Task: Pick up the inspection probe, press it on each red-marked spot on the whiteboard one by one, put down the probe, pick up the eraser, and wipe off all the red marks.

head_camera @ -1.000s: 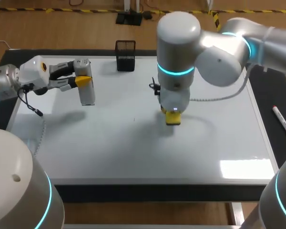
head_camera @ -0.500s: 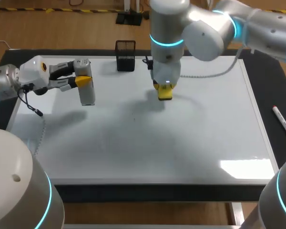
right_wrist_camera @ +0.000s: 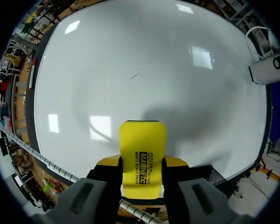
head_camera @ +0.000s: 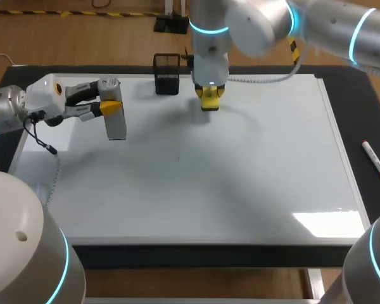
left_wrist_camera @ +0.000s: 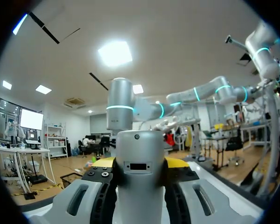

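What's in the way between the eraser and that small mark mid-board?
Nothing visible. Only bare whiteboard lies between the eraser in the right gripper and the mark. The probe in the left gripper stands off to the side.

Whiteboard (head_camera: 253, 177) is showing plain glossy white, with one tiny dark fleck (head_camera: 178, 159) near the middle. Eraser (right_wrist_camera: 143, 154) is showing bright yellow with black lettering. Probe (head_camera: 116, 126) is looking silver-grey. Left gripper (head_camera: 111, 107) is showing yellow tips on black links. Holder (head_camera: 166, 74) at far edge is showing black mesh. Marker (head_camera: 375, 163) at right is showing white with red ends. Table mat (head_camera: 361, 120) is showing black. Left arm (head_camera: 12, 107) and right arm (head_camera: 259, 22) are glowing cyan rings on white-silver shells.
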Controlling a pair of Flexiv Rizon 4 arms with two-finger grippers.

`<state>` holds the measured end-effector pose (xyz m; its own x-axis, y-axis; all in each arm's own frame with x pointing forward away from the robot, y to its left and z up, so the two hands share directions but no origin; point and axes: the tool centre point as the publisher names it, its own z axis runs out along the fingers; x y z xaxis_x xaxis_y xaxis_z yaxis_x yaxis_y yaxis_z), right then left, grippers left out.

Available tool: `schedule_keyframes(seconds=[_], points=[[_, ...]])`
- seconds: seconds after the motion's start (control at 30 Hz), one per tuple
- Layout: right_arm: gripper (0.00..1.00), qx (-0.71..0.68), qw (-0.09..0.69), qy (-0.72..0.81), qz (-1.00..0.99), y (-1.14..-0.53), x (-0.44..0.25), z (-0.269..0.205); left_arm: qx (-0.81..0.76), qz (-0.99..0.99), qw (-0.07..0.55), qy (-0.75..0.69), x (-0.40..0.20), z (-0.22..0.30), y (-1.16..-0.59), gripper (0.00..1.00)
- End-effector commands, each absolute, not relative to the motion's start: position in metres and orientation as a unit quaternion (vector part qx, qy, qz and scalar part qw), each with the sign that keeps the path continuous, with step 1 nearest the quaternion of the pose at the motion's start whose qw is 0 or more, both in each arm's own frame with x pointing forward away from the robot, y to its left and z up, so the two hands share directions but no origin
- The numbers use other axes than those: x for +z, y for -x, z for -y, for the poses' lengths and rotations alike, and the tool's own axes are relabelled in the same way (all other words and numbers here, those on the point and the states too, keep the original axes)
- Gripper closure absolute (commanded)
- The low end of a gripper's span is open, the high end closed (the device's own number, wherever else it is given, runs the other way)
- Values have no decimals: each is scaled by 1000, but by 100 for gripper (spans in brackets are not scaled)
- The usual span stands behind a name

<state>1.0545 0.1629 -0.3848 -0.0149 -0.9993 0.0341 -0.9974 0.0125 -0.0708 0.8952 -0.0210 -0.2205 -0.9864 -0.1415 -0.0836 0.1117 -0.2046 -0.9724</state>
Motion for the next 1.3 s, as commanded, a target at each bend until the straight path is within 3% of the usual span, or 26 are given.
schedule_keyframes(seconds=[0.03,1.3], points=[[100,-10,-18,699,-714,-1086,-389,-167,-775,-626,81,12,-219,21,-895,100],[100,-9,-40,698,-715,-1127,-420,-172,-775,-626,81,12,-219,21,-895,100]])
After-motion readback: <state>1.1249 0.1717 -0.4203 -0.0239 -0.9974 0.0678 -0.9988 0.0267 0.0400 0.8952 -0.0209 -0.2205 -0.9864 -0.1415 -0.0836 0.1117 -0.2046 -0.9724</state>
